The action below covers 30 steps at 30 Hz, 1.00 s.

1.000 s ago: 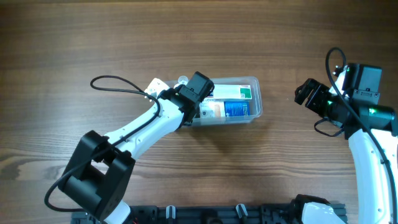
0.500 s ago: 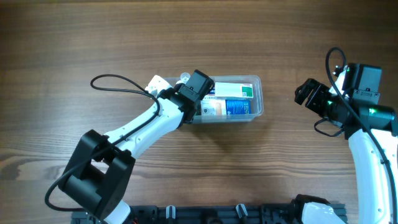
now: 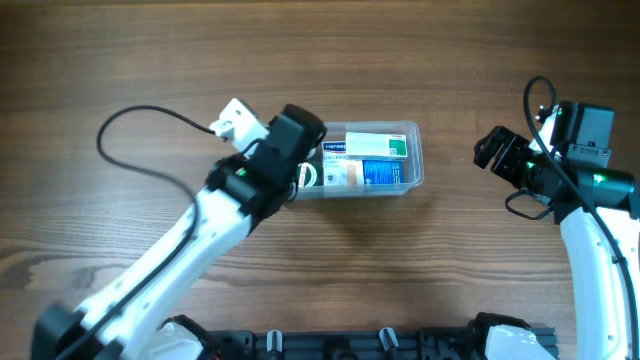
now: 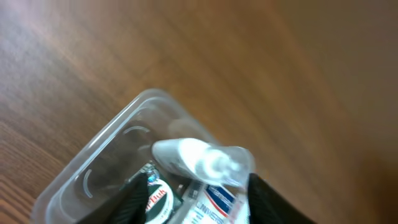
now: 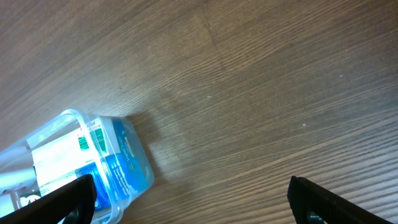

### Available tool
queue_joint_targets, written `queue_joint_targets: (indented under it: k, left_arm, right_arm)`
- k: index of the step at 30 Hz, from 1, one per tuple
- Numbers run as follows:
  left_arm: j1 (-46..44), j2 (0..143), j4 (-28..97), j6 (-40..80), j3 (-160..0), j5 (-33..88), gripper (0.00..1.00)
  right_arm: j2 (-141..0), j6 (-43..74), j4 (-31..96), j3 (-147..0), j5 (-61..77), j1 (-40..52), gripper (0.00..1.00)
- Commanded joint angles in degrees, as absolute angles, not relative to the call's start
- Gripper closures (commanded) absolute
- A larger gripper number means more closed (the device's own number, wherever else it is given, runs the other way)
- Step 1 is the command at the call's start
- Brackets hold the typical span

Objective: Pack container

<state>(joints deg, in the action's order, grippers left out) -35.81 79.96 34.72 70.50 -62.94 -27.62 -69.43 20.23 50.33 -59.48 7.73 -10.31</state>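
Clear plastic, the container [image 3: 417,158] is sitting mid-table with its long axis running left to right. Its green-and-white box [image 3: 366,146] and blue box [image 3: 385,174] are showing print (too small to read). The left gripper [image 4: 196,202], fingers spread, has been drawing back off the white bottle [image 4: 196,158] inside. The right gripper [image 5: 186,205] is hovering well apart, fingers wide.

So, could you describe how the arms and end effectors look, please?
The left arm and right arm have white links, black joints and a looping black cable. Green lights glow on the right one. The left end effector and right end effector have black fingers.
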Motion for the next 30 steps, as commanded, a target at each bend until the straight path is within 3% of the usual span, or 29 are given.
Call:
queue_joint_targets:
  k: [1, 4, 8, 15, 20, 26, 27, 30]
  left_arm:
    - [-35.3, 72.7, 36.8, 60.0, -62.6, -28.9, 0.4]
    - [-35.2, 67.1, 40.4, 57.0, -62.6, -31.1, 0.29]
    - [-32.9, 58.4, 47.2, 57.0, -62.6, -35.5, 0.24]
    - [-26.6, 44.4, 55.6, 56.9, -62.6, -37.4, 0.01]
    - [-23.5, 38.4, 63.6, 54.8, -62.6, -37.4, 0.0]
    - [-23.5, 37.5, 65.9, 33.0, -62.6, -35.0, 0.11]
    - [-23.5, 37.5, 66.3, 33.0, -62.6, -35.0, 0.02]
    - [-23.4, 37.5, 67.0, 33.0, -62.6, -35.0, 0.0]
  right_arm:
    - [-69.3, 19.5, 50.2, -59.9, 8.4, -10.5, 0.0]
    - [-69.3, 19.5, 50.2, -59.9, 8.4, -10.5, 0.0]
    - [-69.3, 19.6, 50.2, -59.9, 8.4, -10.5, 0.0]
    - [-69.3, 19.5, 50.2, -59.9, 8.4, -10.5, 0.0]
    - [-69.3, 19.5, 50.2, -59.9, 8.4, -10.5, 0.0]
    - [-69.3, 19.5, 50.2, -59.9, 8.4, -10.5, 0.0]
    - [-69.3, 19.5, 50.2, -59.9, 8.4, -10.5, 0.0]
    - [-69.3, 19.5, 50.2, -59.9, 8.4, -10.5, 0.0]
